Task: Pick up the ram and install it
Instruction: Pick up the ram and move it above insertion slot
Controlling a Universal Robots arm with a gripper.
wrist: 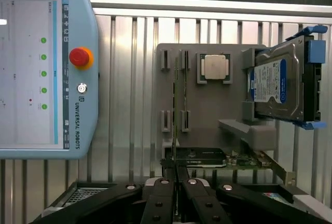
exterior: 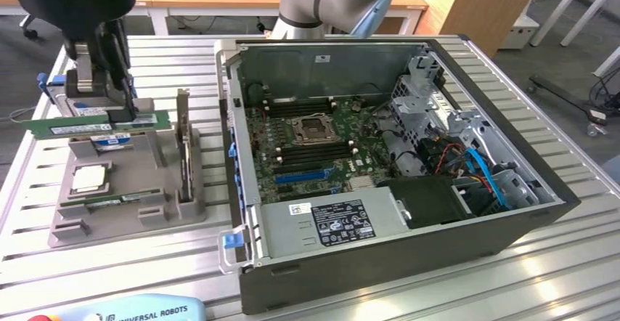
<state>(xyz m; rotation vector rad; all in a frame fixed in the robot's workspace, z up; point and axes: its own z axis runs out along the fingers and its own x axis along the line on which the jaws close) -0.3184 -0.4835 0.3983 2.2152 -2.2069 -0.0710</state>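
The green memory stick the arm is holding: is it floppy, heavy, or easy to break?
The ram is probably stiff: it juts out level on both sides of the gripper without drooping. It is likely light, since it looks sliver-thin edge-on in the wrist view. Being such a thin bare board, it could well crack under sideways force.

The ram (exterior: 49, 127) is green with a white label strip; the holder (exterior: 116, 219) under it is plain grey. The counter (exterior: 29, 212) is silvery and ribbed. The pendant (wrist: 78, 120) is pale blue, its button (wrist: 79, 56) red.
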